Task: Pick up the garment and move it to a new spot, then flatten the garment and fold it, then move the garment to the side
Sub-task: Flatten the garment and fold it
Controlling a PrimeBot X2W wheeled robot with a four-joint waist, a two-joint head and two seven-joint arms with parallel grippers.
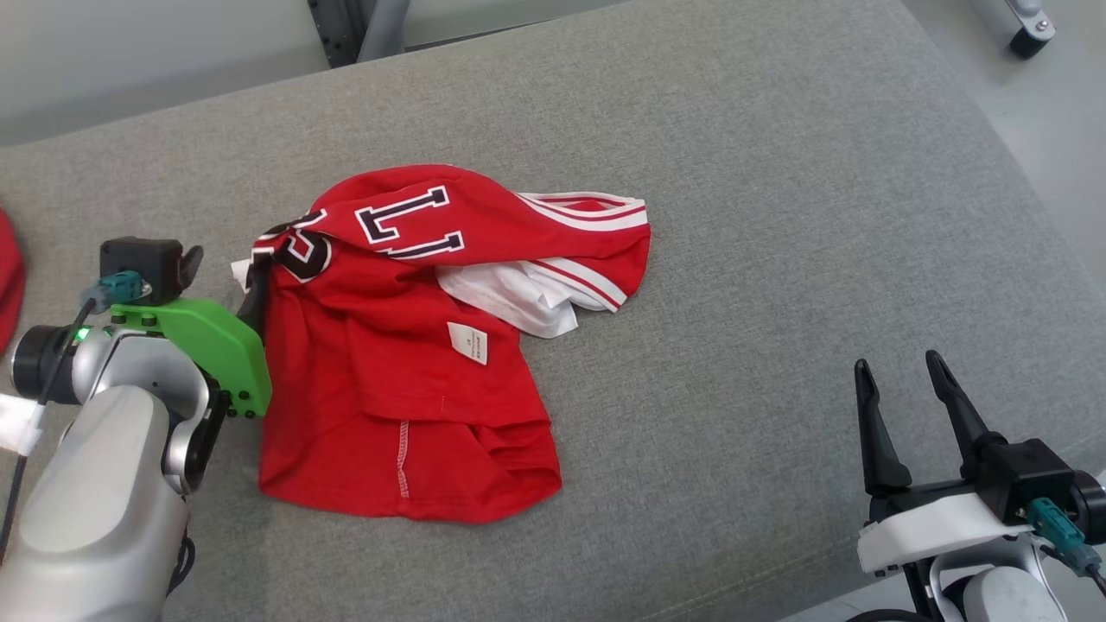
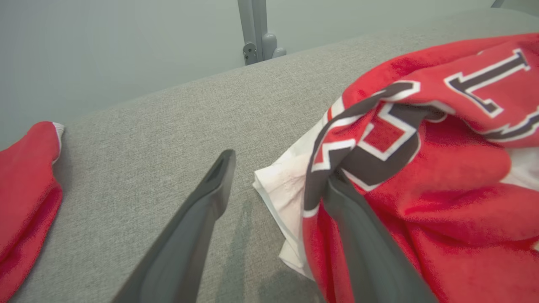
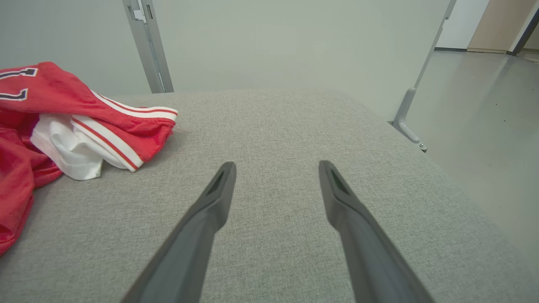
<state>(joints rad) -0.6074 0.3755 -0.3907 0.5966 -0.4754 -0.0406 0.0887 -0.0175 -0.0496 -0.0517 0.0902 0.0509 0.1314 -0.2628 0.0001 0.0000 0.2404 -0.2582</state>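
Where the grey-covered table (image 1: 778, 173) spreads before the robot, left of its middle: one red garment (image 1: 346, 363), a jersey, crumpled and partly doubled over.

- Long axis: near to far. The stitched hem points toward the robot, and the bunched upper part with dark, white-edged lettering (image 1: 406, 220) lies at the far end.
- White-striped sleeve (image 1: 596, 225): juts to the robot's right, with white lining showing under it.
- White label (image 1: 467, 342): near the middle, face up.
- Left hand (image 2: 280, 168): fingers spread at the garment's left edge, one fingertip (image 2: 337, 189) against the fold and the other over bare cloth.
- Right hand (image 1: 899, 363): fingers spread, well apart from the garment, holding nothing.
- Second red cloth (image 2: 25, 189): at the table's left edge.
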